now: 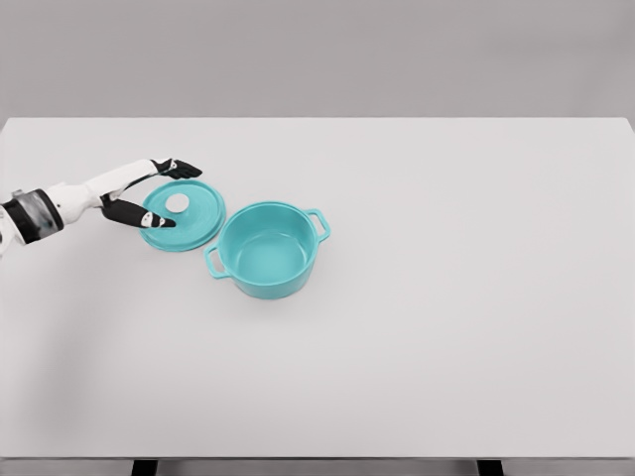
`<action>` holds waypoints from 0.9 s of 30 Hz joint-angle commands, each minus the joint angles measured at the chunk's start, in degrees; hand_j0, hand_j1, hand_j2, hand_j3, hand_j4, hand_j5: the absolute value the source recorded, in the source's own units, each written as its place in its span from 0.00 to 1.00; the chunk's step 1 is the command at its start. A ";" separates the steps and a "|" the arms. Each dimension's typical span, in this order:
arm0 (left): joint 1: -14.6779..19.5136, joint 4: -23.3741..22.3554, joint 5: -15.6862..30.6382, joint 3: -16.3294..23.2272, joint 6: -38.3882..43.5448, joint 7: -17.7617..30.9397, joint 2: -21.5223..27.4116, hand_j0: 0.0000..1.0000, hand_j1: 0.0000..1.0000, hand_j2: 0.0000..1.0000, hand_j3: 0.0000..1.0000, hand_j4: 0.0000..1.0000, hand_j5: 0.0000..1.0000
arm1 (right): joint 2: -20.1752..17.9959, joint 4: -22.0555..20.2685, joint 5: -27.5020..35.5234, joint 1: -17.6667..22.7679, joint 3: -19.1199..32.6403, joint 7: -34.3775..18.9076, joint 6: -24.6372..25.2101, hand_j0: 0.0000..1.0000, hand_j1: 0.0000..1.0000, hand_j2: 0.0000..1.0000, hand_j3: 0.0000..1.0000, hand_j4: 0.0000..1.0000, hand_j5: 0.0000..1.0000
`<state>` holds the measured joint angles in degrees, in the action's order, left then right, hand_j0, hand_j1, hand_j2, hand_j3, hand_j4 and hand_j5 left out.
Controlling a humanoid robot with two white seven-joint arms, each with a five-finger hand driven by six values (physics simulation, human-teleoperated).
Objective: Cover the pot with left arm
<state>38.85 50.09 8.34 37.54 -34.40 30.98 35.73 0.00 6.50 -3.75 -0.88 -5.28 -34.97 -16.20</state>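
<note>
White table (446,347) carries an uncovered teal pot (266,250); its lid (189,218) lies flat, touching the pot's left side. Left hand (149,196) – fingers spread, holding nothing – brackets the lid's left edge. Lid is probably rigid and smooth – take it by the white knob (177,203).

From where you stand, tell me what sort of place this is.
Probably a simulated test bench, not a real kitchen: a bare white table against a blank grey wall, holding only a teal pot and its lid, with the left hand open at the lid.
</note>
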 commanded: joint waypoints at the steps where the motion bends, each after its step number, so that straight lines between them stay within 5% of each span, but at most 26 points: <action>1: 0.00 -0.26 0.36 -0.28 0.12 -0.05 -0.31 0.82 0.82 0.82 0.82 0.82 0.82 | 0.00 0.00 -0.11 0.00 0.01 -0.03 -0.06 1.00 1.00 1.00 1.00 1.00 1.00; 27: 1.32 -3.15 0.27 0.43 1.26 0.13 -0.83 0.80 0.80 0.80 0.80 0.80 0.80 | 0.00 0.00 -0.03 0.00 0.01 -0.03 -0.06 1.00 1.00 1.00 1.00 1.00 1.00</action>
<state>40.17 46.99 8.20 38.08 -33.25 31.14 34.96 0.00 6.50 -3.75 -0.88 -5.28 -34.97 -16.20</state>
